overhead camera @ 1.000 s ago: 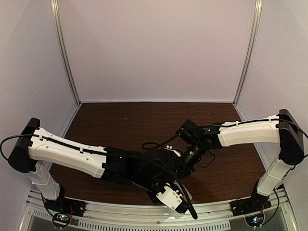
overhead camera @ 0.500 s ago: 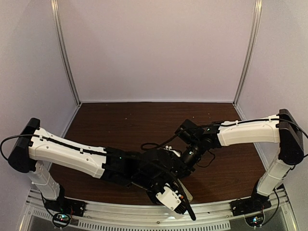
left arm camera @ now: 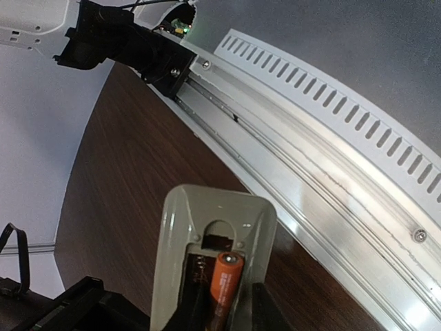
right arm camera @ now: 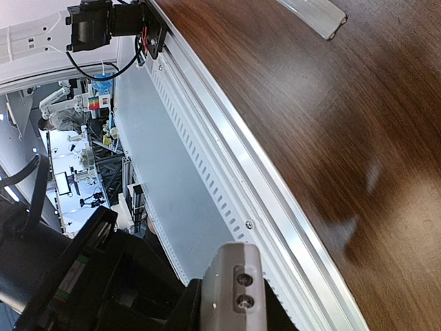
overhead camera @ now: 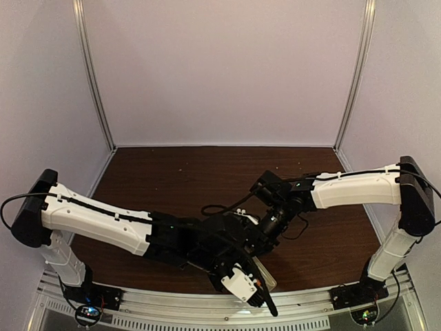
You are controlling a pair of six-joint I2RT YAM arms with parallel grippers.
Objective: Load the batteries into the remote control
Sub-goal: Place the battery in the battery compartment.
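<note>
The remote control (left arm camera: 207, 227) lies back-up just above the table, its pale beige battery bay uncovered. One copper-orange battery (left arm camera: 224, 283) rests in the right-hand slot of the bay; the left slot is dark. My left gripper (left arm camera: 224, 314) straddles that battery, and its dark fingers (left arm camera: 265, 310) stand slightly off the battery's sides, narrowly open. My right gripper (right arm camera: 231, 314) is shut on the remote control's other end (right arm camera: 234, 276), the one with two small holes. From above, the remote control (overhead camera: 269, 281) pokes out beside my left gripper (overhead camera: 258, 293), and the right gripper (overhead camera: 267, 229) sits behind it.
A small flat pale grey plate (right arm camera: 311, 12) lies on the dark wood table (overhead camera: 172, 179). The slotted aluminium rail (left arm camera: 324, 158) along the near edge runs right beside the remote. White walls and corner posts enclose the table on three sides.
The left wrist has shifted slightly left and toward the near rail. The right arm has stayed still.
</note>
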